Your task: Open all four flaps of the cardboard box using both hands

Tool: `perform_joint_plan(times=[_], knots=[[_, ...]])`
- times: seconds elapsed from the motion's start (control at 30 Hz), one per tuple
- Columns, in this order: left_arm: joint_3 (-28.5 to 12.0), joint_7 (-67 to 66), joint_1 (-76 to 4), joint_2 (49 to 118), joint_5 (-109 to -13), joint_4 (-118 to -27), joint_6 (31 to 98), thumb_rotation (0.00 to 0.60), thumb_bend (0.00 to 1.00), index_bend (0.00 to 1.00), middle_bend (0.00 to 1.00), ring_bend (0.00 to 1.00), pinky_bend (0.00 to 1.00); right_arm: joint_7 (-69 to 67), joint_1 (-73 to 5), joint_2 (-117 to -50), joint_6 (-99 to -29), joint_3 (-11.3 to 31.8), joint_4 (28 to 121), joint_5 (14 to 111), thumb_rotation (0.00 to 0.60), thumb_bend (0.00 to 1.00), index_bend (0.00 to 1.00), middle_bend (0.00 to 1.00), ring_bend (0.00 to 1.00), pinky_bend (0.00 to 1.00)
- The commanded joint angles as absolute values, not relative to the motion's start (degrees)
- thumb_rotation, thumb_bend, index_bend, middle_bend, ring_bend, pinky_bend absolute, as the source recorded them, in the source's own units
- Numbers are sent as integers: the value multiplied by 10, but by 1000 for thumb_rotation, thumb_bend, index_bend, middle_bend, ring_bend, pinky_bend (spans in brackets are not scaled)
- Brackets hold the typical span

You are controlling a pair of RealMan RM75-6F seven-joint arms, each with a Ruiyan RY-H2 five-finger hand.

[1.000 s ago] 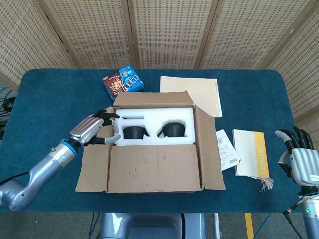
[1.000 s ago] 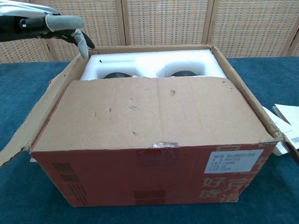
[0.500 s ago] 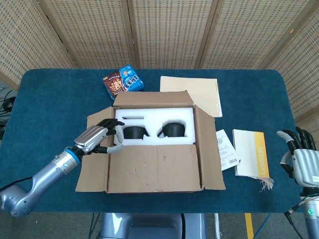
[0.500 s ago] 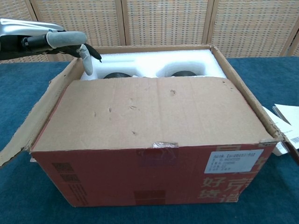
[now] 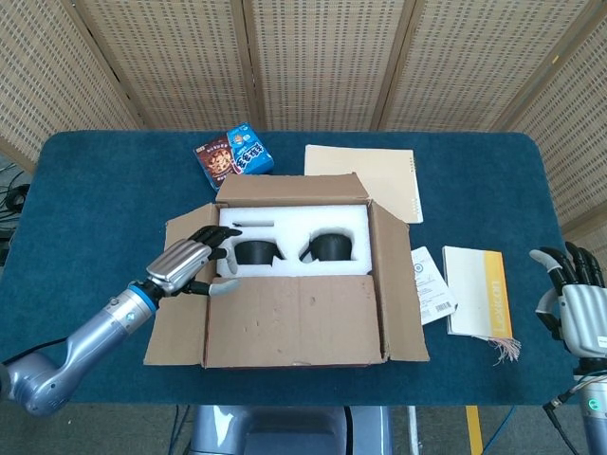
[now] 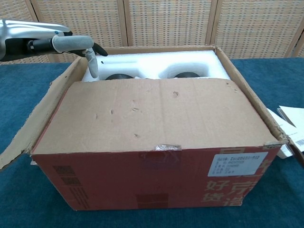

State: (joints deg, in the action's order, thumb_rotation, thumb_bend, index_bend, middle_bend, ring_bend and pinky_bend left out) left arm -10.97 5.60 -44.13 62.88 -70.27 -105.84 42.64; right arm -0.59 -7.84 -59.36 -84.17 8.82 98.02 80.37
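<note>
The cardboard box [image 5: 302, 327] [image 6: 152, 183] stands mid-table. Its near flap [image 5: 289, 318] [image 6: 152, 114] lies flat over the front half. The left flap [image 5: 178, 313] [image 6: 35, 118] and the right flap [image 5: 398, 284] hang outward, and the far flap [image 5: 289, 188] stands up. White foam [image 5: 299, 232] [image 6: 156, 64] with two black round parts shows inside. My left hand [image 5: 194, 261] [image 6: 71, 44] hovers over the box's left edge, fingers spread, index finger pointing down, thumb level over the near flap's back left corner, holding nothing. My right hand [image 5: 572, 301] stays far right off the table edge, fingers apart and empty.
A snack packet lies behind the box. A beige folder [image 5: 379, 175] lies at the back right. A leaflet [image 5: 432, 284] and a yellow booklet [image 5: 479, 292] lie right of the box. A wicker screen stands behind the blue table [image 5: 95, 190].
My left hand has slid right and nearer, from over the left flap to the near flap's back left corner. The right hand has barely moved. The flaps have not moved.
</note>
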Motion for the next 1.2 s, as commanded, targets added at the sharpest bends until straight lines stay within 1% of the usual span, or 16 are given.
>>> perform_joint_plan(times=[0.03, 0.33, 0.73, 0.9, 1.2], knots=[[-108, 24, -452, 636, -693, -1054, 431, 54, 168, 440, 74, 0, 0, -7, -78, -594, -842, 88, 980, 803, 600, 956, 190, 184, 0, 51], [-102, -34, -474, 653, -660, -1063, 430, 53, 166, 442, 73, 0, 0, -12, -73, -593, -846, 89, 977, 802, 600, 956, 190, 184, 0, 51], [-90, -73, -491, 653, -633, -1077, 423, 54, 166, 445, 60, 0, 0, -24, -69, -594, -853, 90, 969, 803, 600, 956, 190, 184, 0, 51], [-98, -39, -489, 638, -625, -1100, 415, 53, 167, 446, 58, 0, 0, -27, -68, -595, -854, 90, 964, 804, 600, 956, 190, 184, 0, 51], [-125, 72, -474, 598, -644, -1123, 393, 52, 168, 446, 58, 0, 0, -27, -68, -595, -855, 92, 963, 805, 600, 956, 190, 184, 0, 51]])
